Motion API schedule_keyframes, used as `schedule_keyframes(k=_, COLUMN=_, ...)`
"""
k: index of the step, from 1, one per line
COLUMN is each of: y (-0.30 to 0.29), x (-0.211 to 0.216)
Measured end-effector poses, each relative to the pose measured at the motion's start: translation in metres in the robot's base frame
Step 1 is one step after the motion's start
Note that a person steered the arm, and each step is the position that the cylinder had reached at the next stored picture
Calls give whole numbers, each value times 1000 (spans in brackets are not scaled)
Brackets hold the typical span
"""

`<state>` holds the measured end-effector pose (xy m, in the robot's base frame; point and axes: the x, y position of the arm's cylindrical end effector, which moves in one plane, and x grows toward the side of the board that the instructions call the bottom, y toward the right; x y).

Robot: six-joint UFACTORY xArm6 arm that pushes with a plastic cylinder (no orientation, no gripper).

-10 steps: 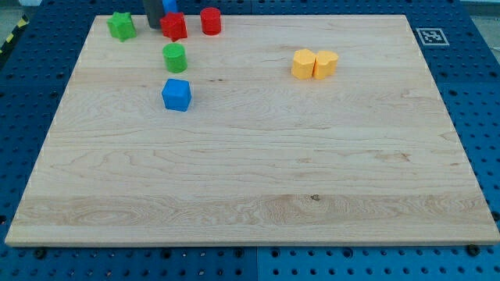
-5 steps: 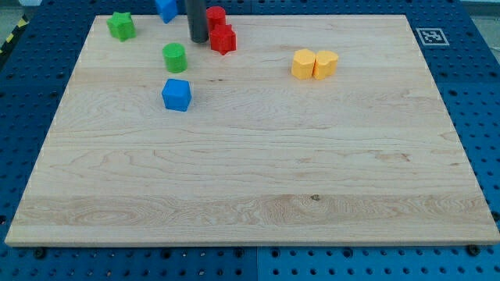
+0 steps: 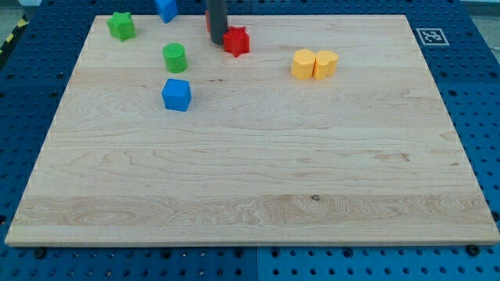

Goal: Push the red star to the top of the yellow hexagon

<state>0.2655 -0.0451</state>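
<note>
The red star (image 3: pixel 236 40) lies near the view's top, left of centre. My tip (image 3: pixel 217 42) stands right against its left side. Two yellow blocks sit side by side to the star's right and slightly lower. The left one, which looks like the yellow hexagon (image 3: pixel 304 64), touches the other yellow block (image 3: pixel 326 63), whose shape I cannot make out. A gap of nearly two blocks' width separates the star from the hexagon.
A red block (image 3: pixel 208 19) is mostly hidden behind the rod. A green star (image 3: pixel 121 26) and a blue block (image 3: pixel 166 8) lie at the top left. A green cylinder (image 3: pixel 175 57) and a blue cube (image 3: pixel 176 94) lie below them. A marker tag (image 3: pixel 430 36) sits at the top right corner.
My tip has moved to the right and slightly down, pushing the red star away from the red block and toward the yellow blocks. The red block has moved slightly to the right; the other blocks have not moved.
</note>
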Motion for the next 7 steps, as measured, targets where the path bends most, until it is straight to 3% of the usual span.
schedule_keyframes(k=2, y=20, x=42)
schedule_keyframes(k=5, y=116, x=38)
schedule_keyframes(k=7, y=120, x=38)
